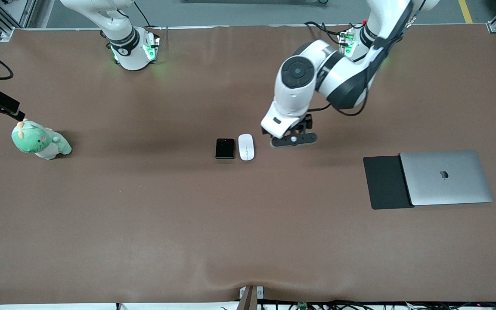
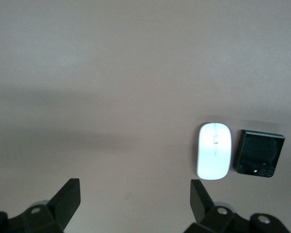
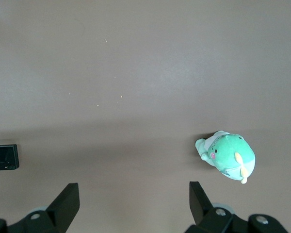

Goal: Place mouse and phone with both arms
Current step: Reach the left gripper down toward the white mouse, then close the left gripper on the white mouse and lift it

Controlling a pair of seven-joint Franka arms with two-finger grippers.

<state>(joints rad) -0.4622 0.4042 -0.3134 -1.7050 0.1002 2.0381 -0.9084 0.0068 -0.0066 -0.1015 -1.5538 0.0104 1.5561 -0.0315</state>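
Note:
The white mouse (image 1: 246, 147) and the black phone (image 1: 224, 148) lie side by side at the table's middle, the phone toward the right arm's end. My left gripper (image 1: 293, 140) hangs open over bare table just beside the mouse, toward the left arm's end. In the left wrist view the mouse (image 2: 214, 150) and phone (image 2: 258, 152) sit off to one side of the left gripper (image 2: 135, 187), with nothing between its fingers. My right gripper (image 3: 134, 189) is open and empty, high over bare table; its view shows the phone (image 3: 5, 157) at the picture's edge. The front view shows part of the right hand at its left edge.
A green plush toy (image 1: 40, 140) sits near the right arm's end of the table, and shows as the plush toy (image 3: 228, 155) in the right wrist view. A closed silver laptop (image 1: 446, 176) rests partly on a flat black mat (image 1: 385, 183) toward the left arm's end.

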